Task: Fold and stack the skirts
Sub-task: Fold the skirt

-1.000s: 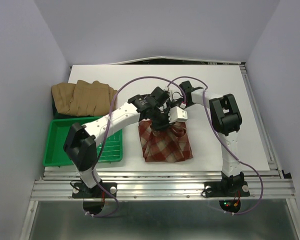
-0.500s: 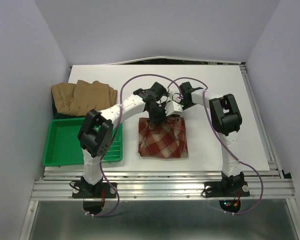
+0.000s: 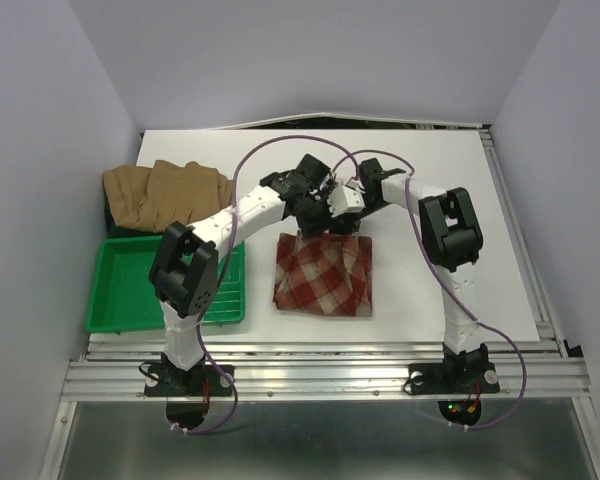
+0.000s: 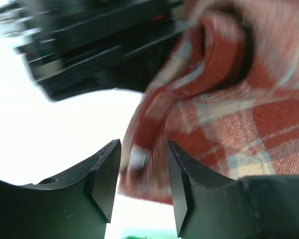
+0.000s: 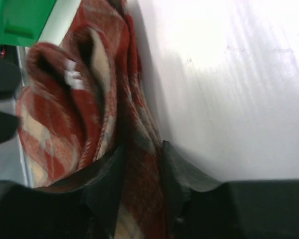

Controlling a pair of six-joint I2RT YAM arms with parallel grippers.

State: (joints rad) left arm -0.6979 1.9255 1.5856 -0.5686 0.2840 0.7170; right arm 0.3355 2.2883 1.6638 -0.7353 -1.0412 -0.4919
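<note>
At far left we saw tan-brown skirts (image 3: pixel 165 193) heaped at the back of the counter (image 3: pixel 450 170), just behind a green ribbed tray (image 3: pixel 130 290). Mid-counter lay the red-and-cream plaid skirt (image 3: pixel 323 278), its far hem raised. The left hand (image 4: pixel 142 186), fingers opening, was letting go of that hem. Just to its right, the right hand (image 5: pixel 139 172) was letting go of the bunched plaid folds.

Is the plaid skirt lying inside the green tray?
No, the plaid skirt lies on the white table, to the right of the green tray.
</note>
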